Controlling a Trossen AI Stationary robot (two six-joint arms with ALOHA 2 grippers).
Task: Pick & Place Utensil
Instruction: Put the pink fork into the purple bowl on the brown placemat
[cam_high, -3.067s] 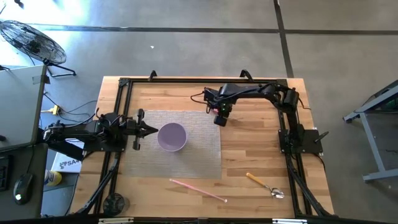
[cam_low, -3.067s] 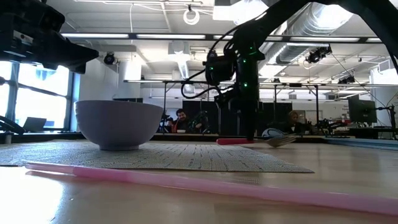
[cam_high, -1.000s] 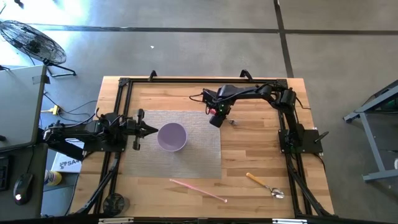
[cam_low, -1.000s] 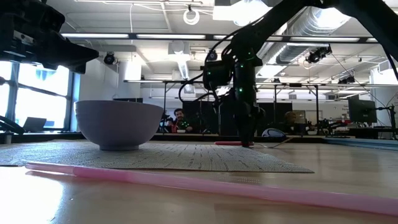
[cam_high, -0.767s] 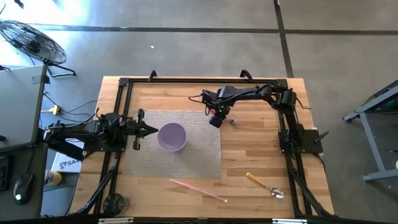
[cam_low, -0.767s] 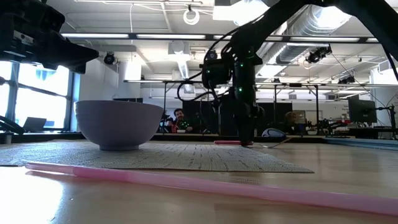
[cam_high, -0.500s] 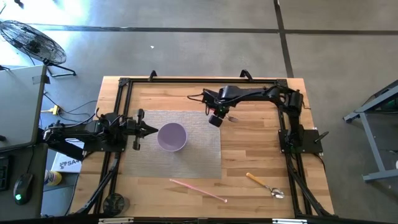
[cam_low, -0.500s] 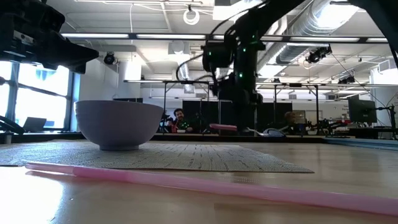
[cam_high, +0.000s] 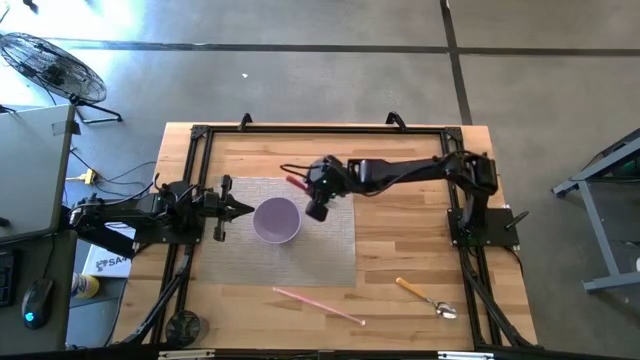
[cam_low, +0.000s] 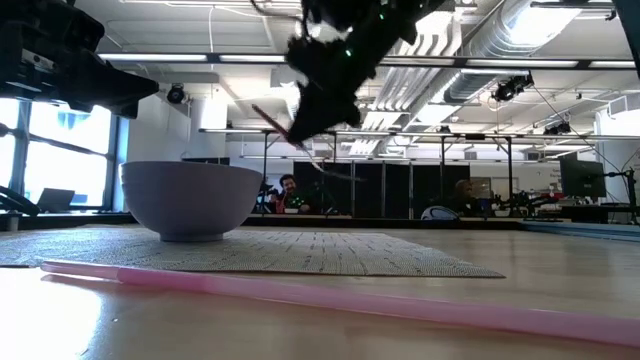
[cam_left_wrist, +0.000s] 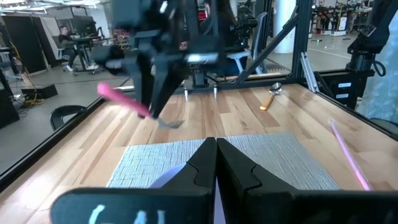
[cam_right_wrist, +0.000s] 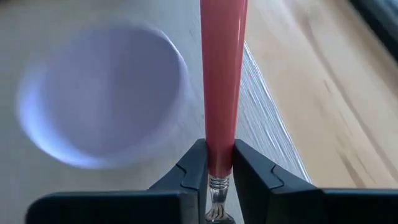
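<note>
High view: I see my right hand (cam_high: 318, 196) clamped on the pink-handled utensil (cam_high: 297, 182), lifted beside the purple bowl (cam_high: 276, 219). Right wrist view: 2 fingers (cam_right_wrist: 189, 171) pinch its handle. My left hand (cam_high: 240, 209), shut, waits beside the bowl.

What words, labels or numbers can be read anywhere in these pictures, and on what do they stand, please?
"SA": dark letters on the white box under the left arm, beside the table; the remainder is hidden.
White marks on the left gripper body, in the left wrist view: too blurred to read.
Bowl, mat, held red-handled utensil: no text visible.
</note>
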